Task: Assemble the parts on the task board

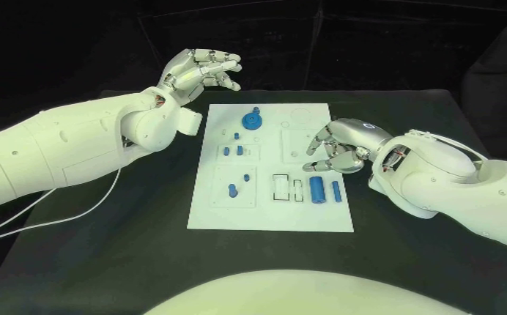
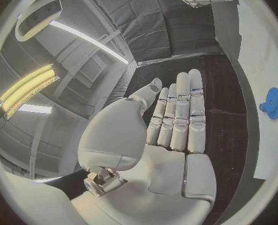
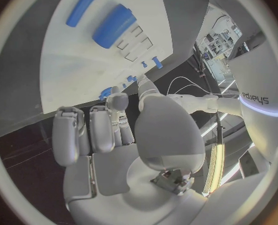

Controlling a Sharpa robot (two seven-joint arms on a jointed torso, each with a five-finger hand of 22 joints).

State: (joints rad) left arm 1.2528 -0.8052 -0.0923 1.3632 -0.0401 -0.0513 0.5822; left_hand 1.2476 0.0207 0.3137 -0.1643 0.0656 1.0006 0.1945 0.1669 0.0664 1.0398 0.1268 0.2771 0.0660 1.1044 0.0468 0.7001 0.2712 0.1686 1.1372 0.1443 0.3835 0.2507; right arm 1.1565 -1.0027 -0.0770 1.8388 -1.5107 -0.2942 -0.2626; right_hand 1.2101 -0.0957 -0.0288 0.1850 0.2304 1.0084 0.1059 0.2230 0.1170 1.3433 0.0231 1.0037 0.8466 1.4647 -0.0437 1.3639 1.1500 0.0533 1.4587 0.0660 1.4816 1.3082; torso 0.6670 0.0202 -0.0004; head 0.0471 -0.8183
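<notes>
The white task board (image 1: 269, 216) lies in the middle of the black table. A blue gear (image 1: 251, 120) stands near its far edge, several small blue pegs (image 1: 239, 151) dot its left half, and two blue cylinders (image 1: 316, 190) lie near its right edge. My left hand (image 1: 201, 72) is raised beyond the board's far left corner, its fingers (image 2: 179, 112) stretched out side by side and holding nothing. My right hand (image 1: 340, 146) hovers over the board's right side just beyond the cylinders (image 3: 114, 26), fingers half curled downward with nothing between them.
Two empty rectangular slots (image 1: 281, 187) sit left of the cylinders. Black table (image 1: 105, 256) surrounds the board on all sides. A white cable (image 1: 90, 209) hangs in the air under my left arm. The left wrist view shows the gear (image 2: 273, 103) on the board (image 2: 263, 50).
</notes>
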